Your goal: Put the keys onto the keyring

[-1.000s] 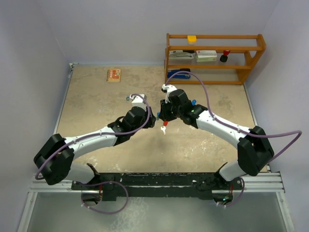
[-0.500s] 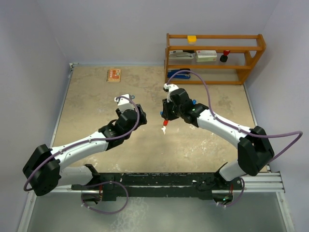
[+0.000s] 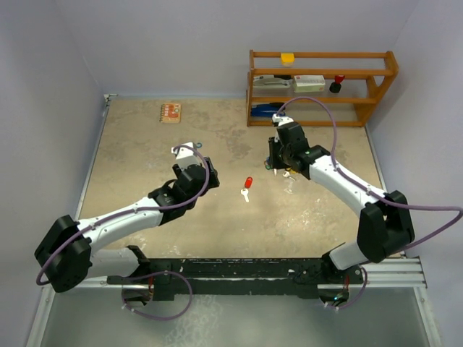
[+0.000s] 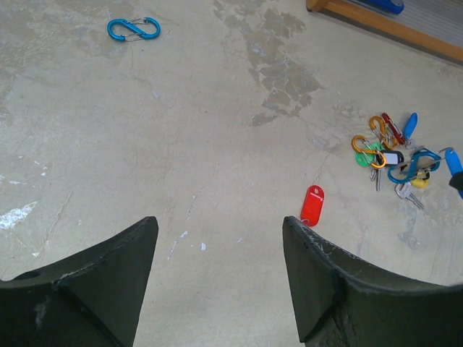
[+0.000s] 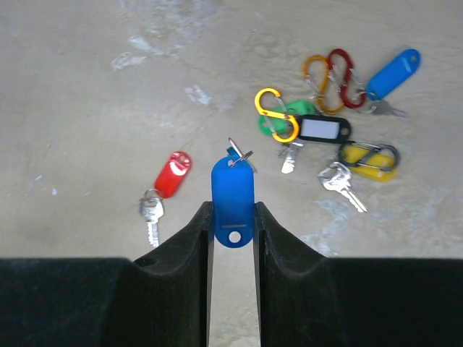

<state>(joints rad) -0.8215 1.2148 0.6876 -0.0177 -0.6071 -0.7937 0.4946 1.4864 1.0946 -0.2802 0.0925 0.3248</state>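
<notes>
Right gripper (image 5: 231,220) is pinching blue tag (image 5: 232,191) between its jaws, over table (image 5: 87,108). Left gripper (image 4: 217,231) is hovering with jaws wide apart, holding nothing. Red key (image 5: 168,177) is lying alone on table. Other keys (image 5: 340,181) are sitting bunched with clips (image 5: 277,116) just beside it.
</notes>
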